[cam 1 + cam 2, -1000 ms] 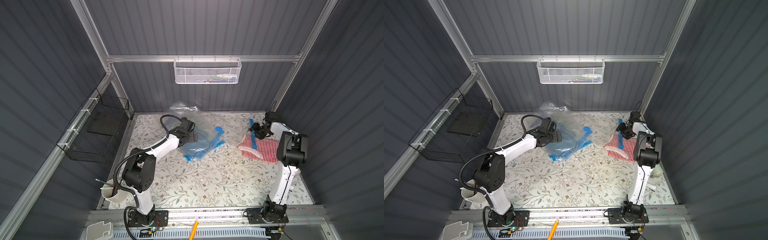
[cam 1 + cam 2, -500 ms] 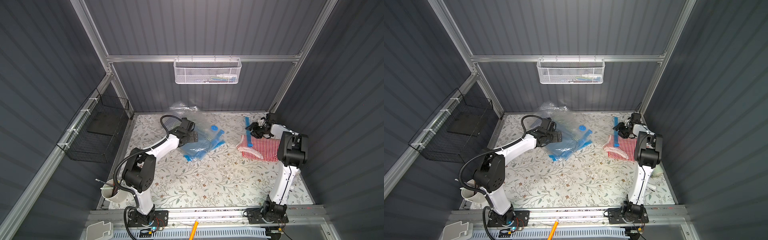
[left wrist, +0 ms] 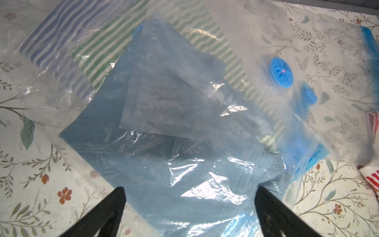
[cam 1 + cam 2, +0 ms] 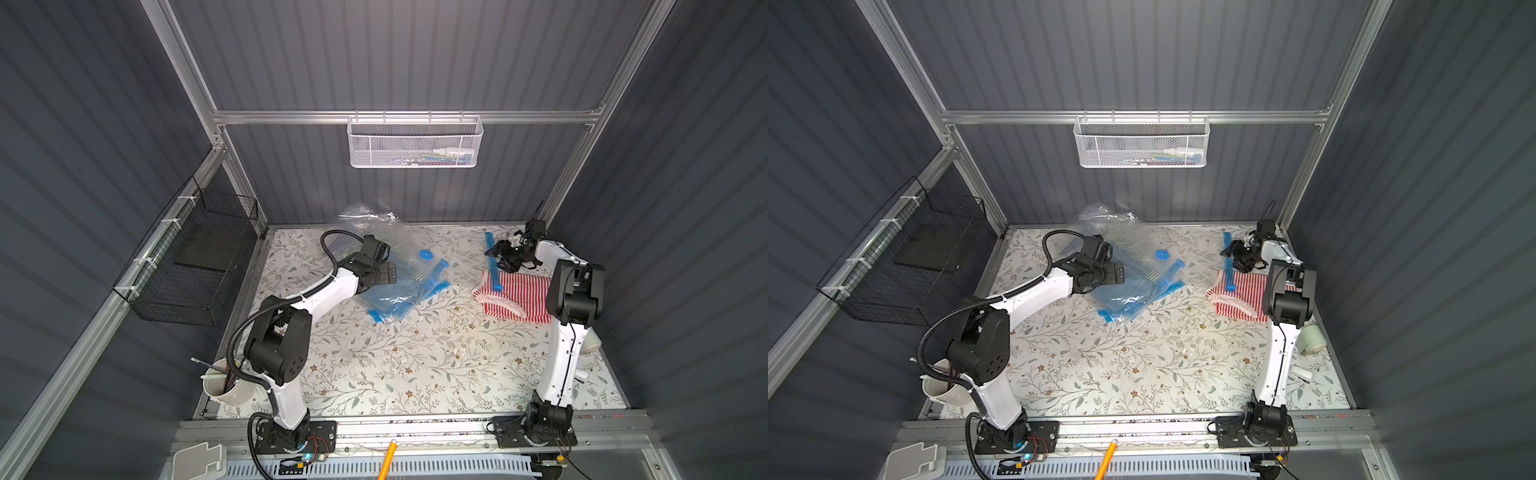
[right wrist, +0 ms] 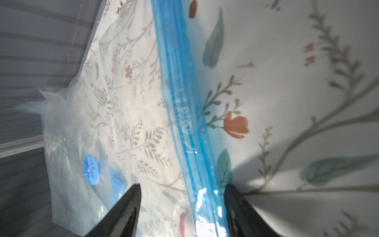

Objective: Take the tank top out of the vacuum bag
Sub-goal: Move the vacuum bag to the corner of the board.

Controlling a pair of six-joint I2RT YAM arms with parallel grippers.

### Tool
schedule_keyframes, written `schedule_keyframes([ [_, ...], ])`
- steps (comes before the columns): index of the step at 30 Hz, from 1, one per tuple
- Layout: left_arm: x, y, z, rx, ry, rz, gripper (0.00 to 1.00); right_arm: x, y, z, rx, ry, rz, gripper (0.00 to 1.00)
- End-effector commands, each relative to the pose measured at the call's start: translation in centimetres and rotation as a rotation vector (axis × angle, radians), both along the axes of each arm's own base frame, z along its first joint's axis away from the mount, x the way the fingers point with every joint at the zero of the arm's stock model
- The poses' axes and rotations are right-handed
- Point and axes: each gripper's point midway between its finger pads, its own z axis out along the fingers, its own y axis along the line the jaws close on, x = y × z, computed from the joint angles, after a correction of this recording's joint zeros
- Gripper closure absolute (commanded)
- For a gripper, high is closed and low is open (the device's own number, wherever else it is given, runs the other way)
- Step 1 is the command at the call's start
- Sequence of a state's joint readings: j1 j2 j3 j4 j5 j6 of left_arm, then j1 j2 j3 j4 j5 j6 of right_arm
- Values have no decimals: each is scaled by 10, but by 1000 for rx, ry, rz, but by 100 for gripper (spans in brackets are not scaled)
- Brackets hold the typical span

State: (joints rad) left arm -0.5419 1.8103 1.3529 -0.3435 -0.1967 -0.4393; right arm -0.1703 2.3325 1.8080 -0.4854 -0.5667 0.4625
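Floral tabletop: vacuum-bag zip strip shifted rearward, between parted right jaws.

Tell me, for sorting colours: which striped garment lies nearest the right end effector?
The red-and-white one, beside the right end effector; blue-striped and green-striped ones lie far off, under plastic.

The left arm and right arm share glossy white links, boxy black joint housings, tapered black fingers and black base plates, while a ribbed black hose loops along the left one, with thin red wires at its base.
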Motion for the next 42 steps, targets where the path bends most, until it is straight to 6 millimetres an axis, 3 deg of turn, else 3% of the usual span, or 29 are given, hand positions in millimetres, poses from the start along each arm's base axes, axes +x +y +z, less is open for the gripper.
schedule_keyframes([
  [1,4,-8,12,-35,-17,-10,0,-13,14,-12,27,68,53,38],
  [4,3,-8,12,-38,-15,-10,0,-10,24,-5,17,35,96,49],
  [11,3,-9,9,-36,-7,-13,0,3,24,3,26,-4,94,100],
  [22,2,-6,8,-18,-5,-16,0,26,2,34,-39,-99,9,100],
  [30,0,-3,6,-1,-2,-14,0,32,-63,47,-87,-149,-231,100],
  [38,-3,3,3,23,2,-9,0,34,-138,87,-313,-256,-461,100],
  [42,-4,4,2,34,3,-12,0,43,-159,109,-413,-306,-494,100],
])
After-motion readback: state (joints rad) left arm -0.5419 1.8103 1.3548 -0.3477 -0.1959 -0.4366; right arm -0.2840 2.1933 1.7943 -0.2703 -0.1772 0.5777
